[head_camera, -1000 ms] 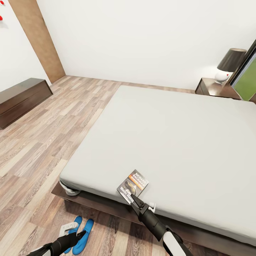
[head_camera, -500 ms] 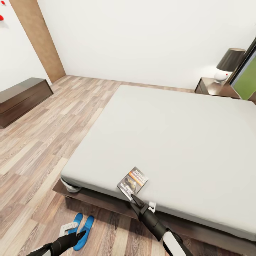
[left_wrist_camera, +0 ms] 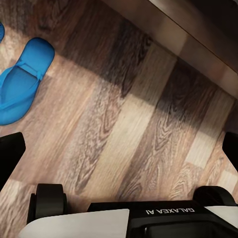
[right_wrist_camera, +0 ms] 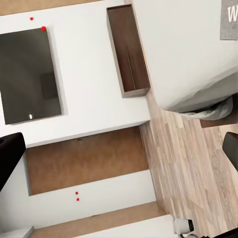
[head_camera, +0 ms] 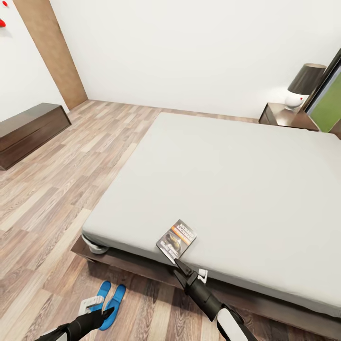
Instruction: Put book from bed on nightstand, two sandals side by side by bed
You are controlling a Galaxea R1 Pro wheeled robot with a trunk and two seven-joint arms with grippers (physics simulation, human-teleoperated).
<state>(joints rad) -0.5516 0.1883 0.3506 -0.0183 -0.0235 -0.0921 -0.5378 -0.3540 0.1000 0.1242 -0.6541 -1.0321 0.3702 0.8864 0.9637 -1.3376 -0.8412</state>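
On left wrist housing [left_wrist_camera: 168, 210] — "GALAXEA AI", inverted.

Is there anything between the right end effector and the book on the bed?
Nothing visible stands in the way. In the head view the right end effector is just off the near corner of the book, which lies flat near the edge of the bed, with bare grey mattress around it.

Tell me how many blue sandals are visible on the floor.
2. One sandal lies on the floor near the bed corner; the other sandal lies beside it, partly hidden by the left gripper.
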